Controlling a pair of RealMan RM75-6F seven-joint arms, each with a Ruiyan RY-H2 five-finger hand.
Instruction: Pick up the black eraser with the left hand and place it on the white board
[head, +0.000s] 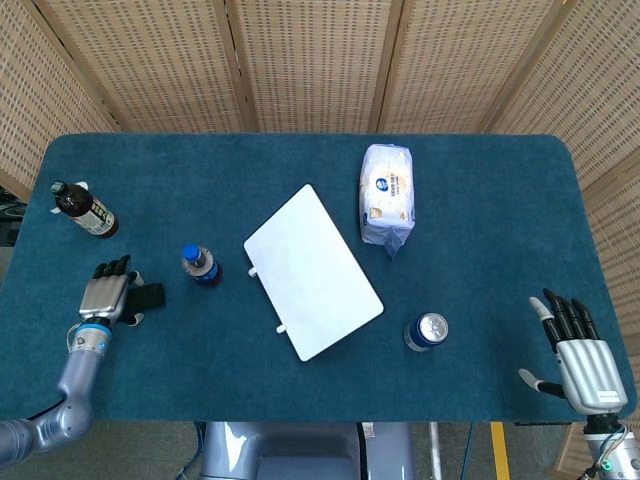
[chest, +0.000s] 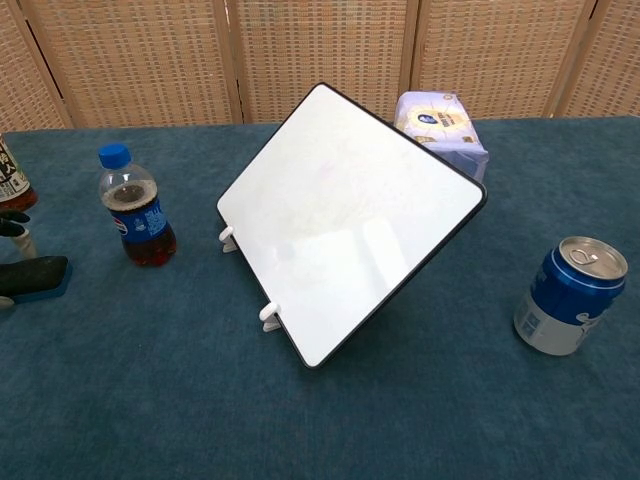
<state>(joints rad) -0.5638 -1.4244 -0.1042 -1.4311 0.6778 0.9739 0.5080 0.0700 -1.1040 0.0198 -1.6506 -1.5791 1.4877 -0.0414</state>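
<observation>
Head view: my left hand (head: 106, 292) lies over the left end of the black eraser (head: 149, 295), at the left side of the blue-covered table (head: 480, 180). The hand touches the eraser, but whether the fingers have closed on it I cannot tell; the contact is too small to read. The eraser's right end shows bare beyond the hand and rests on the cloth. In the chest view the eraser (chest: 34, 277) sits at the left edge of the picture, flat on the table, with a pale fingertip (chest: 22, 243) just above it.

The white board (head: 312, 271) is near the table's middle, well apart from the eraser. In the chest view it stands tilted on small white feet.

A blue-capped cola bottle (head: 201, 265) stands upright between the eraser and the board. A dark bottle (head: 85, 210) stands behind my left hand. A white packet (head: 386, 194) lies just beyond the board's far corner. A blue can (head: 426, 331) stands upright to the board's right.

My right hand (head: 577, 348) is at the table's near right corner, fingers spread, holding nothing.
</observation>
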